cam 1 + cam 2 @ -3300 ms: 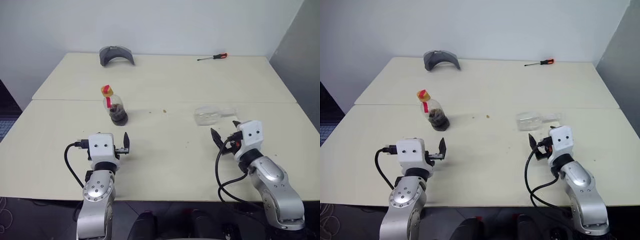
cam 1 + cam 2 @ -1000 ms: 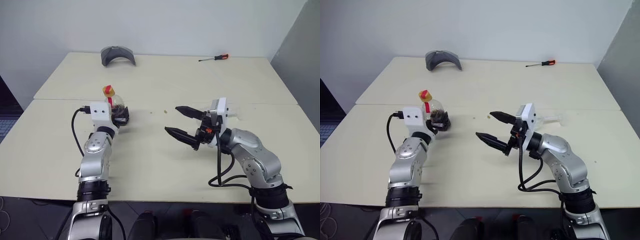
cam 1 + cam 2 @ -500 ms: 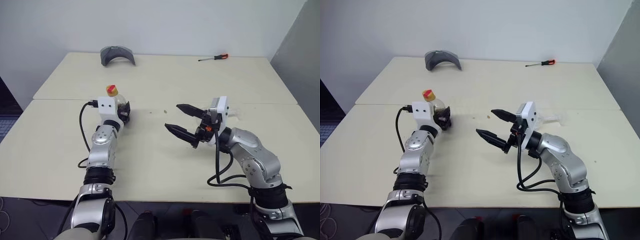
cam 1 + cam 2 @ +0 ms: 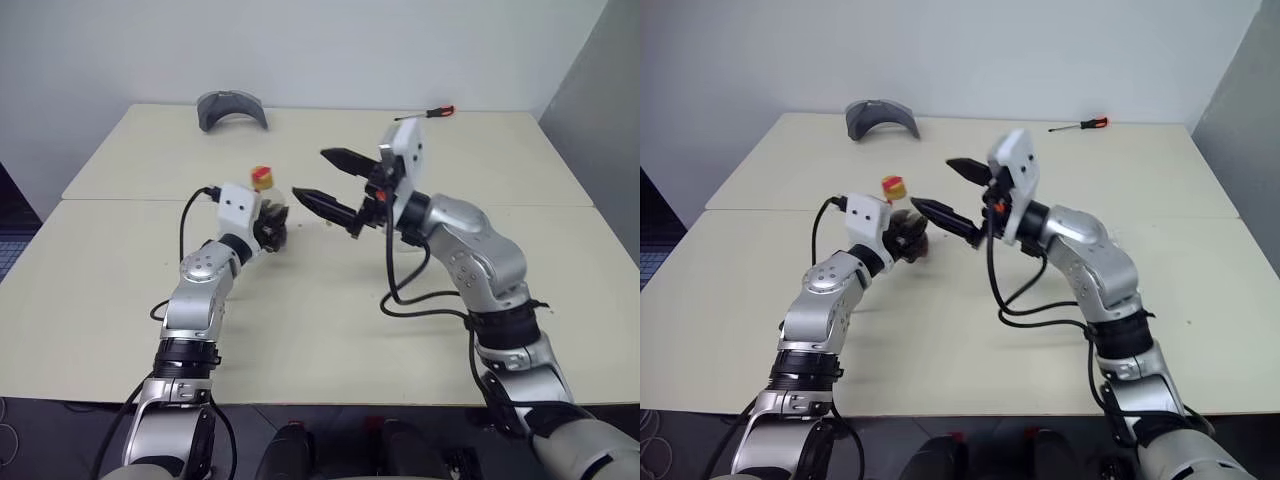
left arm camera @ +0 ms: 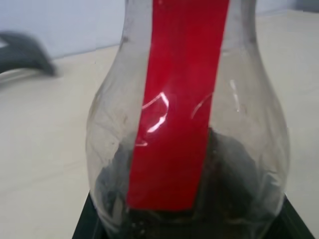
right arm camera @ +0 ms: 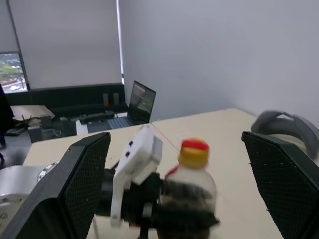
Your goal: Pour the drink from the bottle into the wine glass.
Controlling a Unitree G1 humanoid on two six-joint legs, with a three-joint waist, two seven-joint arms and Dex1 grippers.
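Observation:
The bottle (image 5: 184, 149), clear with a red label strip and a yellow cap (image 4: 261, 178), stands upright between my left gripper's fingers. The left gripper (image 4: 272, 232) is shut on its bulbous body, left of the table's middle. The dark drink (image 5: 234, 199) sits low in the bottle. My right gripper (image 4: 330, 182) is open and raised, its two black fingers pointing left just beside the bottle's cap without touching it. In the right wrist view the bottle (image 6: 192, 186) stands between that gripper's spread fingers (image 6: 84, 184). The wine glass is hidden behind my right arm.
A grey curved object (image 4: 232, 108) lies at the table's far left edge. A red-handled screwdriver (image 4: 428, 114) lies at the far right. A seam (image 4: 130, 199) runs across the table (image 4: 330, 330).
My left gripper has shut on the bottle and carried it right and slightly up. My right arm has risen and swung left, bringing its open fingers beside the cap.

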